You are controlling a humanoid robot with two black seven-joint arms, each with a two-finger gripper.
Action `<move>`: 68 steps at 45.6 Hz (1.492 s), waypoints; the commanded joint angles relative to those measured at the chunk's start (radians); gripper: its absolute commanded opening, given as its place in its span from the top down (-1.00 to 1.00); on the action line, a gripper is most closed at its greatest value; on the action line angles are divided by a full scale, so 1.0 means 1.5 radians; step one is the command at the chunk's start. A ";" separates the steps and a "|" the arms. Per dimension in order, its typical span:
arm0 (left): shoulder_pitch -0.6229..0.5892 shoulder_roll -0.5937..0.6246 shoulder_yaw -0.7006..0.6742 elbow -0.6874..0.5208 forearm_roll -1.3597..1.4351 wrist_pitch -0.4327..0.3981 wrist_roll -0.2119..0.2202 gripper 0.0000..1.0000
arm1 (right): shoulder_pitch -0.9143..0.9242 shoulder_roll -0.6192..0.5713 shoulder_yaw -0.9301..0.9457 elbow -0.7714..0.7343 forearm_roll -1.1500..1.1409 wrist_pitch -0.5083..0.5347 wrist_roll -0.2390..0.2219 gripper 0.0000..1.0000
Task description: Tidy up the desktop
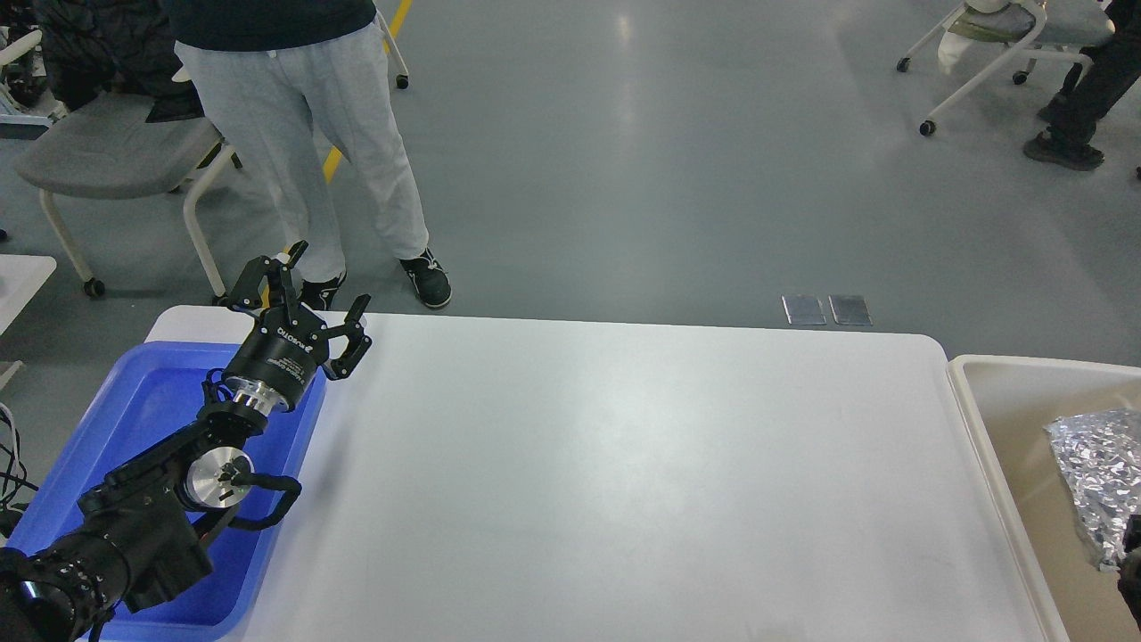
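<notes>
Desktop (624,481), a wide matte white tabletop with rounded corners, fills the lower middle of the head view and runs from the near edge out to the grey floor. Its surface shows only soft reflections of the overhead lights.

Nearest on the left, my left arm comes in from the bottom-left corner, its thick black links and a silver joint disc lying over the blue plastic tub (134,419) that sits on the left end of the desktop. Nearest on the right, at the bottom-right edge, a small dark shape is part of my right gripper; the rest of it is out of view.

Just beside the desktop's right end stands a beige-white rectangular bin (1007,410), and a crumpled piece of silver foil (1101,473) lies inside it toward the right edge of the view.

Farther along, the left gripper (316,290) hangs over the tub's far right corner, near the desktop's far-left edge. Its two black fingers are spread wide apart with nothing between them, one pointing up toward the floor beyond, the other angled right over the tabletop.

Beyond the table, a person in grey sweatpants (303,125) and black shoes stands on the floor close to the far-left corner. A grey chair on castors (98,160) stands to that person's left. Two small metal floor plates (826,309) lie near the far edge, right of centre. At the far right, another wheeled chair (1007,36) and a second person's dark shoe (1063,152) are visible.
</notes>
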 commanded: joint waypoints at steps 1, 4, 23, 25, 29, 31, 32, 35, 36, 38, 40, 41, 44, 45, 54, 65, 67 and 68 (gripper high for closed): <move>0.000 0.000 0.000 0.000 0.000 -0.001 0.001 -1.00 | 0.022 0.013 -0.009 0.000 0.001 0.001 0.001 -1.00; 0.000 0.000 0.000 0.000 0.000 -0.001 0.000 -1.00 | 0.022 0.012 -0.009 0.000 0.001 0.001 0.001 -1.00; 0.000 0.000 0.000 0.000 0.000 -0.001 0.000 -1.00 | 0.065 0.010 0.018 -0.004 0.019 0.004 0.002 -1.00; 0.000 0.000 0.000 0.000 0.000 -0.001 0.001 -1.00 | 0.077 0.009 0.030 -0.006 0.047 0.005 0.002 -1.00; 0.000 0.000 0.000 0.000 0.001 -0.001 0.000 -1.00 | 0.113 0.003 0.042 -0.009 0.107 0.006 0.002 -1.00; 0.000 0.000 0.000 0.000 0.001 -0.001 0.000 -1.00 | 0.132 -0.002 0.040 -0.009 0.119 0.006 0.002 -1.00; 0.000 0.000 0.000 0.000 0.001 -0.001 0.000 -1.00 | 0.142 -0.006 0.042 -0.009 0.122 0.006 0.002 -1.00; 0.000 0.000 0.000 0.000 0.000 -0.001 0.000 -1.00 | 0.175 -0.021 0.045 -0.008 0.123 0.009 0.002 -1.00; 0.000 0.000 0.000 0.000 0.000 0.000 0.000 -1.00 | 0.189 -0.026 0.046 -0.007 0.123 0.013 0.002 -1.00; 0.000 0.000 0.000 0.000 0.000 0.000 0.000 -1.00 | 0.217 -0.033 0.047 -0.007 0.129 0.026 0.002 -1.00; 0.000 0.000 0.000 0.000 0.000 0.000 0.000 -1.00 | 0.247 -0.041 0.050 -0.007 0.139 0.049 0.001 -1.00; 0.000 0.000 0.001 0.000 0.000 0.000 0.000 -1.00 | 0.262 -0.046 0.055 -0.007 0.145 0.062 0.001 -1.00; 0.000 0.000 0.001 0.000 0.000 0.000 0.000 -1.00 | 0.305 -0.060 0.077 -0.006 0.172 0.109 -0.005 -1.00; 0.000 0.000 0.001 0.000 0.000 0.000 0.000 -1.00 | 0.320 -0.063 0.086 -0.006 0.182 0.125 -0.006 -1.00; 0.000 0.000 0.001 0.000 0.000 0.000 0.000 -1.00 | 0.414 -0.074 0.163 -0.003 0.203 0.247 -0.047 -1.00; 0.000 0.000 0.000 0.000 0.000 0.000 -0.001 -1.00 | 0.431 -0.060 0.319 0.055 0.206 0.332 -0.083 -1.00; 0.000 0.000 0.000 0.000 0.000 0.001 -0.001 -1.00 | 0.422 -0.056 0.337 0.093 0.210 0.330 -0.083 -1.00; 0.000 -0.001 0.001 0.000 0.000 0.000 -0.001 -1.00 | 0.414 -0.054 0.345 0.113 0.213 0.328 -0.082 -1.00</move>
